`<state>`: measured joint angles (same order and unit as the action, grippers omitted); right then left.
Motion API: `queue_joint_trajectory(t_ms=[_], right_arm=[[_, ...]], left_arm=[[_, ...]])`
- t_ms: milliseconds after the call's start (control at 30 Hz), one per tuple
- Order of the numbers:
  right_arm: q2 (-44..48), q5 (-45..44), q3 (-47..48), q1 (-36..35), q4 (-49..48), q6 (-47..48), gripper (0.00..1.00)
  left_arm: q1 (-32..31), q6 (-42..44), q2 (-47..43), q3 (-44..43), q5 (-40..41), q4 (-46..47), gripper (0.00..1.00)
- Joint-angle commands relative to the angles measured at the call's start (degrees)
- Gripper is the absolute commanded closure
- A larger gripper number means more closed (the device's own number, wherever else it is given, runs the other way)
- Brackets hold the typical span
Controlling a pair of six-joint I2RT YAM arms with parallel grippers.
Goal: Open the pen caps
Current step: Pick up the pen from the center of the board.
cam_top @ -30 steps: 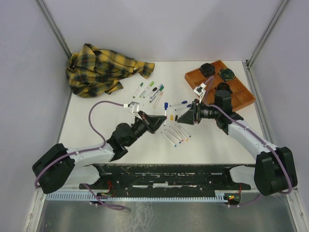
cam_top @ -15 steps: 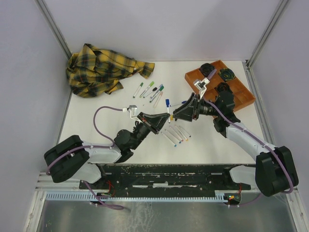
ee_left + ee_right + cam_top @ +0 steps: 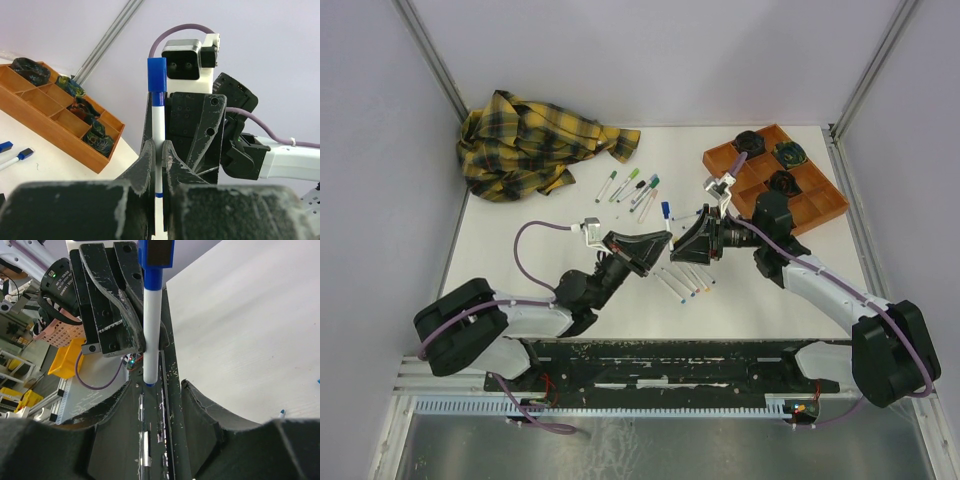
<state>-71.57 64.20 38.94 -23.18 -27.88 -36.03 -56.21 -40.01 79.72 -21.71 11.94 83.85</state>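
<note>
My left gripper (image 3: 662, 241) (image 3: 160, 150) is shut on a white pen (image 3: 158, 125) and holds it upright above the table. The pen's blue cap (image 3: 156, 74) (image 3: 666, 210) (image 3: 156, 252) is on its top end. Facing it, my right gripper (image 3: 682, 245) (image 3: 157, 390) stands open. Its fingers (image 3: 200, 402) flank the pen's lower end without touching it. Several capped pens (image 3: 632, 187) lie at the back of the table. Several uncapped pens (image 3: 685, 281) lie in front of the grippers. A loose yellow cap (image 3: 5, 146) lies on the table.
A crumpled yellow plaid cloth (image 3: 535, 145) lies at the back left. An orange compartment tray (image 3: 820, 200) holding dark round objects (image 3: 782, 181) stands at the back right, close behind my right arm. The cell's frame posts rise at both back corners.
My right gripper has moved left to the pen held by my left gripper. My left gripper has shifted slightly right with the pen and stayed shut on it.
</note>
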Motion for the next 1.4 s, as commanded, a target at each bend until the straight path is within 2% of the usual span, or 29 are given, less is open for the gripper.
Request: queue_joint_trajectory(t_ms=[0,267,667,833,900,967,1033,1133,1200,1267,1367], right_arm=[[0.8,-0.2,2.5,-0.5,0.4,2.4,0.51],[1.2,-0.1,2.9,-0.5,1.4,3.1,0.55],[1.1,0.5,4.1,-0.5,4.9,4.8,0.69],[1.1,0.5,4.7,-0.6,6.8,6.3,0.77],[1.2,0.5,5.2,-0.5,8.2,7.4,0.85],[1.3,0.4,5.8,-0.6,10.0,8.7,0.99],[1.5,0.4,6.5,-0.6,12.5,10.2,1.00],[1.9,0.5,7.3,-0.5,16.0,12.6,1.00],[2.2,0.3,7.8,-0.5,18.3,14.3,1.00],[2.3,0.2,8.8,-0.6,21.3,16.4,1.00],[2.1,0.3,10.6,-0.6,26.7,20.0,1.00]], left_arm=[[-0.7,2.4,1.3,-2.2,0.0,4.6,0.97],[-1.2,2.1,3.4,-3.1,-0.5,5.5,0.97],[-1.5,2.2,5.0,-3.5,-0.8,5.5,0.97],[-1.5,2.3,4.8,-3.4,-1.0,5.4,0.96],[-1.5,2.3,4.5,-3.4,-1.0,5.1,0.94],[-1.6,2.3,4.2,-3.4,-1.0,4.1,0.90],[-1.5,2.4,3.8,-3.3,-0.9,3.0,0.82],[-1.3,0.7,1.9,-3.1,0.6,-0.9,0.57],[-0.4,-2.0,-0.5,-3.5,0.4,-7.4,0.39],[1.7,-4.0,-3.2,-4.9,-2.2,-16.9,0.33],[5.5,-5.5,-5.6,-6.0,-8.8,-21.8,0.30]])
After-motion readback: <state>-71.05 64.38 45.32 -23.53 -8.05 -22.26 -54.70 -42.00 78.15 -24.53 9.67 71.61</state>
